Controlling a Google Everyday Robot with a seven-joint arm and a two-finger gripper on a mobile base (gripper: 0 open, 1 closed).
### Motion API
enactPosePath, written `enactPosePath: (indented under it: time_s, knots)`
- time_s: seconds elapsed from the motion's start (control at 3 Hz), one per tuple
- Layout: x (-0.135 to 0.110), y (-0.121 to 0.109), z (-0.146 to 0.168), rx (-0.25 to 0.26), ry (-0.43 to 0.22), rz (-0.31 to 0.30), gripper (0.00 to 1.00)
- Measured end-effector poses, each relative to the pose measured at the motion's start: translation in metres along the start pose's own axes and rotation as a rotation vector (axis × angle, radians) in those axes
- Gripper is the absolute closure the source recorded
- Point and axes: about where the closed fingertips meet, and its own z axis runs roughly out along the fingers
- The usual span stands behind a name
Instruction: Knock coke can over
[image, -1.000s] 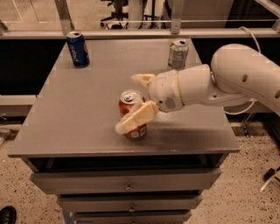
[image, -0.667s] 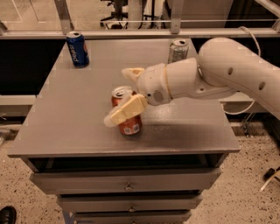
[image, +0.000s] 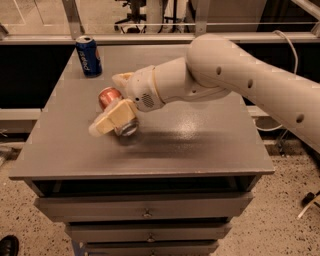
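The coke can (image: 108, 96) is red-orange and tipped steeply over on the grey table top (image: 200, 140), left of centre. One silver end (image: 128, 129) points toward the front edge. My gripper (image: 106, 104) is at the can, with its jaws spread open on either side of it. The near cream finger (image: 111, 120) lies across the can's front side, and the far finger (image: 122, 78) is behind it. The white arm (image: 225, 75) reaches in from the right. I cannot tell whether the can rests flat on the table.
A blue Pepsi can (image: 89, 56) stands upright at the back left corner. The arm covers the back right of the table, so any can there is hidden. Drawers (image: 145, 212) sit below the front edge. A black ledge and rails run behind the table.
The gripper has swept left across the table. The coke can, upright before, has moved left with it and now tips over between the fingers.
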Motion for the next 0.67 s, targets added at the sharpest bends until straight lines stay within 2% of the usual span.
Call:
enactPosePath:
  time_s: [0.33,0.67]
  knots:
    - [0.005,-0.001,0.023,-0.027,0.019,0.015,0.00]
    - [0.019,-0.007,0.029,-0.028,0.049,0.028,0.00]
